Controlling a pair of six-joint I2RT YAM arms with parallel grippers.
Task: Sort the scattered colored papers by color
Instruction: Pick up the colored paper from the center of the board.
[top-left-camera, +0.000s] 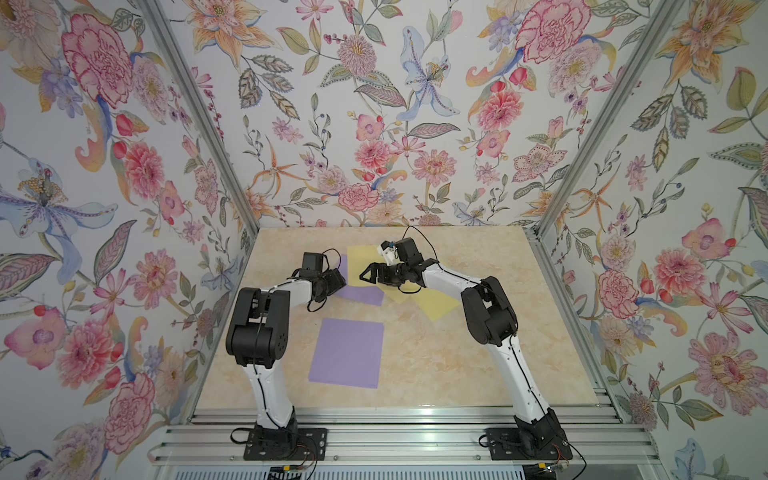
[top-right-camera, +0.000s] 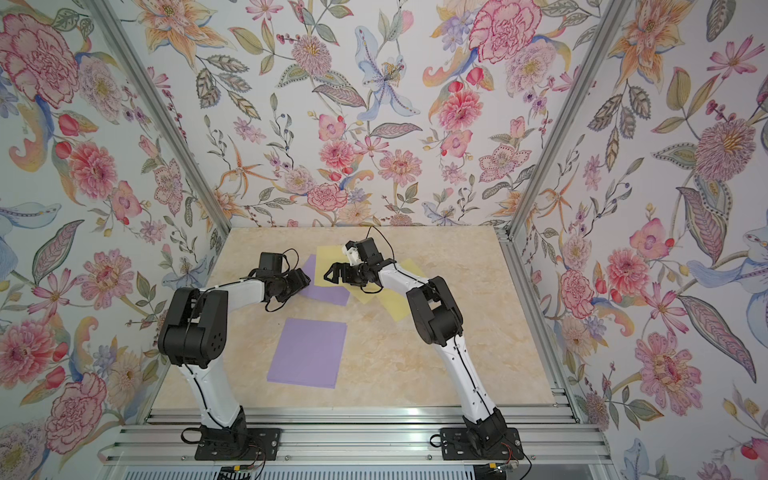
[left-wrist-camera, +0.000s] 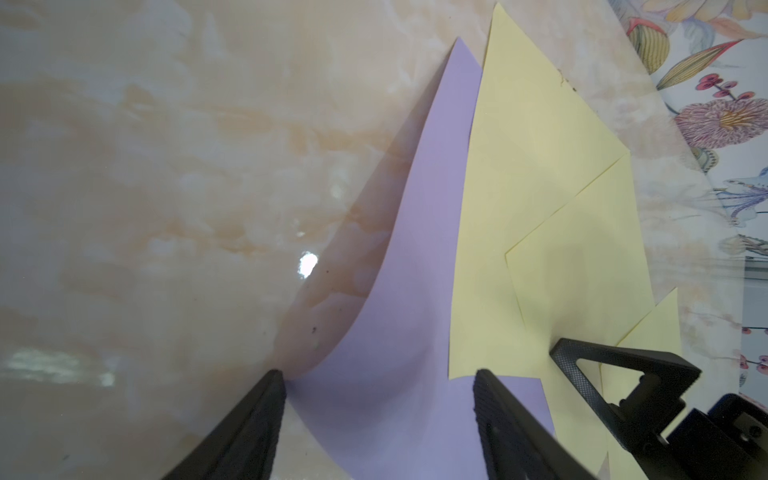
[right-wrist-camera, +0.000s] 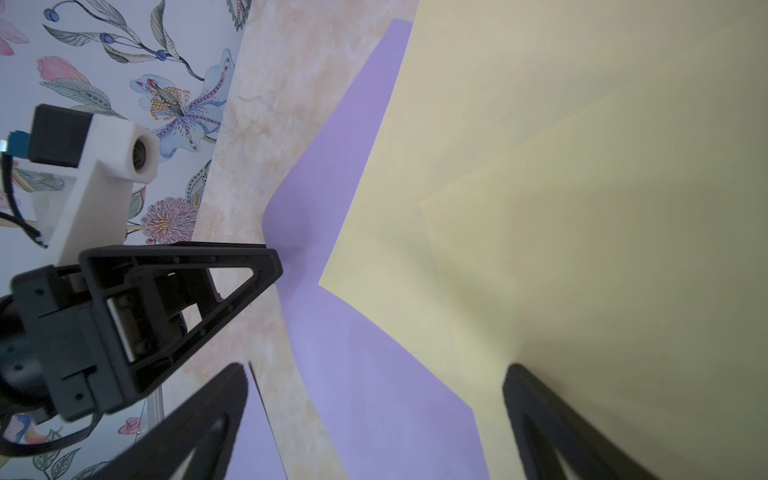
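Separating overlapped sheets: left pincer (left-wrist-camera: 378, 376), released, straddles the buckled lavender sheet (left-wrist-camera: 415, 249); right pincer (right-wrist-camera: 376, 368), released, rests on the yellow sheet (right-wrist-camera: 540, 166). Next, probably a gentle pinch.

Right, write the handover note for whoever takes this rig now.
Left gripper: jaws open, straddling the buckled edge of the far pale purple paper sheet.
Right gripper: jaws open, low over the overlapping pale yellow paper sheets, holding nothing.
The near purple sheet lies alone toward the arm bases on the beige marbled table.
Yellows not yet gathered into a pile.
Left: the far purple sheet lies partly under a yellow; free it and join it to the near one.
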